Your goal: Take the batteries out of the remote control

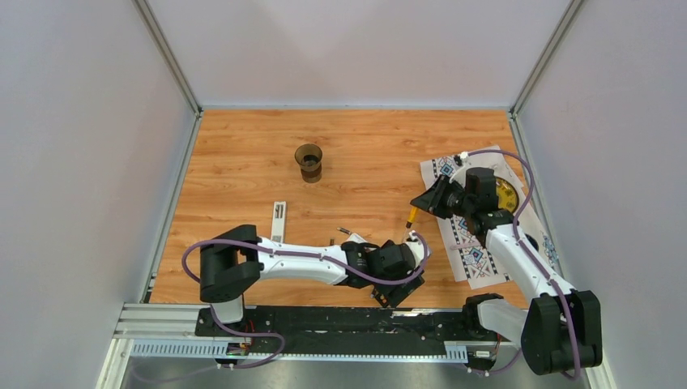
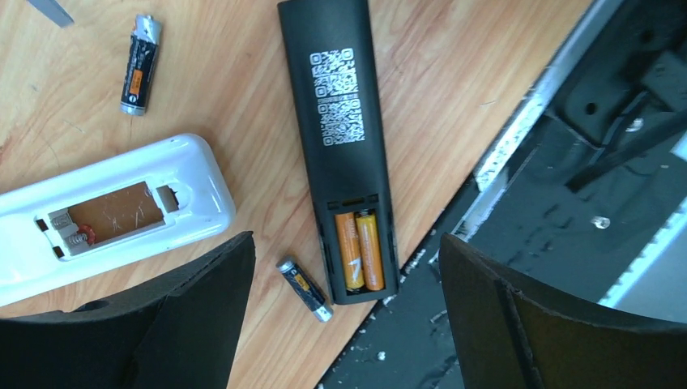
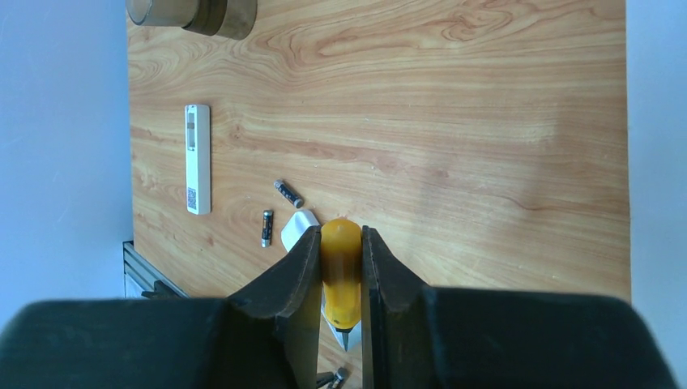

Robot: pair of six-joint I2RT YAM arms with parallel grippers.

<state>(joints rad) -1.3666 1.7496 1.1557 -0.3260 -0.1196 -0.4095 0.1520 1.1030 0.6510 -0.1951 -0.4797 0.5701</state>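
Top external, left arm (image 1: 300,263) low, left tool (image 2: 344,251) spread over remote (image 2: 336,121), right tool (image 3: 342,243) pinching screwdriver (image 3: 341,271)

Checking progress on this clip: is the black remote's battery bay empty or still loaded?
Still loaded. In the left wrist view the black remote lies cover off, with two orange batteries side by side in its bay.
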